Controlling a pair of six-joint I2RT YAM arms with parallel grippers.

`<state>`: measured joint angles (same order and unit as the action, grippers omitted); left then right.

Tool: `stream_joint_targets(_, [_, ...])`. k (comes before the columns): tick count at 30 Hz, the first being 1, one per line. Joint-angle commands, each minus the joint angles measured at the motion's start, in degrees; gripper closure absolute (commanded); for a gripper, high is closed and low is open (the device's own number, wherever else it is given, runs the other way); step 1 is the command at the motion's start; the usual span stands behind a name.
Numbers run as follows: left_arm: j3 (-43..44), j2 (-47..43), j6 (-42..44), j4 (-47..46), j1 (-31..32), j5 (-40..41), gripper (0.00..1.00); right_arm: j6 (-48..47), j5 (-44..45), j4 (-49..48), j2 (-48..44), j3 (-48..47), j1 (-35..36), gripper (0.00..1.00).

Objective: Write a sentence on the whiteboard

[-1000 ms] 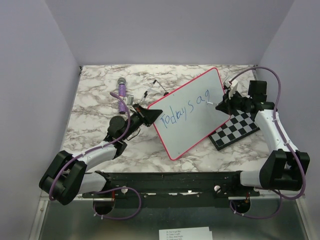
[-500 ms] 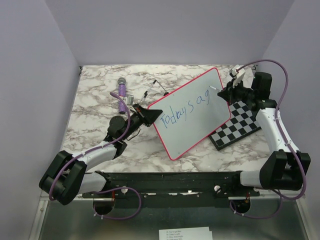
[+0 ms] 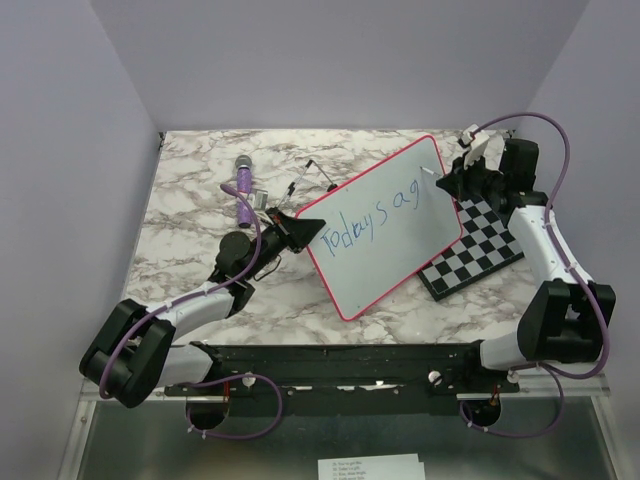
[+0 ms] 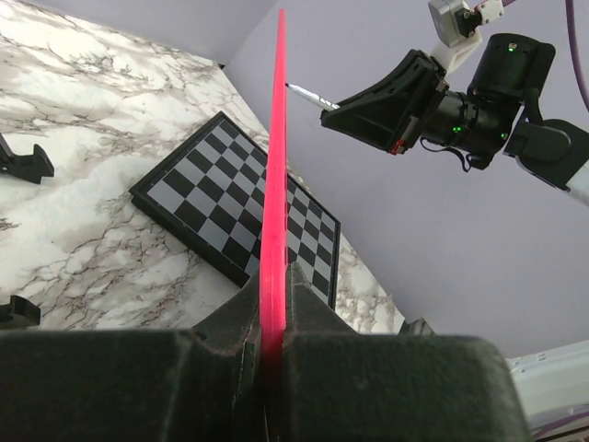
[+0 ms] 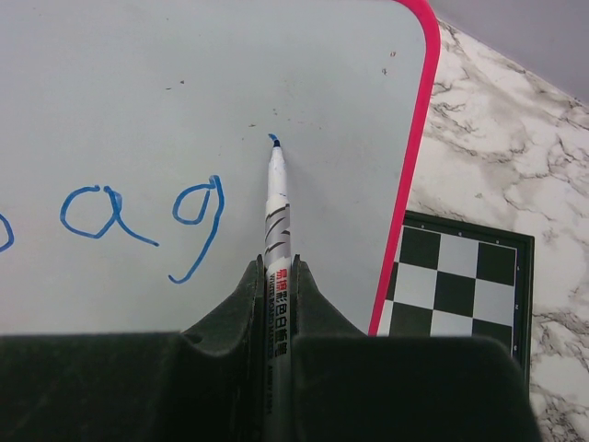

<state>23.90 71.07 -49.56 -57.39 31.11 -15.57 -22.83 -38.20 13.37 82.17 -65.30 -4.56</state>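
The whiteboard (image 3: 400, 235), white with a pink-red rim, stands tilted near the table's middle. My left gripper (image 3: 300, 228) is shut on its left edge; the left wrist view shows the rim (image 4: 274, 184) edge-on between the jaws. The sentence (image 3: 375, 215) reads "Todays a g" in blue. My right gripper (image 3: 455, 182) is shut on a white marker (image 5: 276, 230) with a blue tip. The tip sits at the board's face (image 5: 184, 92), just right of and above the "g" (image 5: 198, 226), near the top right corner.
A black-and-white chessboard (image 3: 478, 250) lies flat under the board's right side, and also shows in the left wrist view (image 4: 221, 216). A purple toy microphone (image 3: 243, 188) and small black parts (image 3: 310, 172) lie behind the left gripper.
My right gripper with the marker has moved up and back along the board, from beside its right edge to the top right corner. The writing looks unchanged. The left arm has not moved.
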Motion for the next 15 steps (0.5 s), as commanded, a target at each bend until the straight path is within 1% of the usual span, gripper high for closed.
stream_joint_targets(1, [1.9, -0.1, -0.4, -7.4, 0.4, -2.9, 1.0, -1.4, 1.0, 1.1, 0.0, 0.1, 0.2, 1.0])
stream_joint_targets(5, [1.8, -0.3, -0.4, -7.4, 0.4, -2.7, 1.0, -0.8, 0.4, 1.3, -2.1, 0.3, -0.4, 1.0])
stream_joint_targets(9, [1.5, -0.6, -0.4, -7.3, 0.3, -2.4, 1.0, -1.1, -2.7, 1.4, -4.9, 1.5, -0.5, 0.99])
stream_joint_targets(15, [1.2, -0.8, -0.5, -7.5, 0.3, -2.5, 1.0, -3.2, -4.0, 3.9, -5.3, 2.6, -0.5, 0.99])
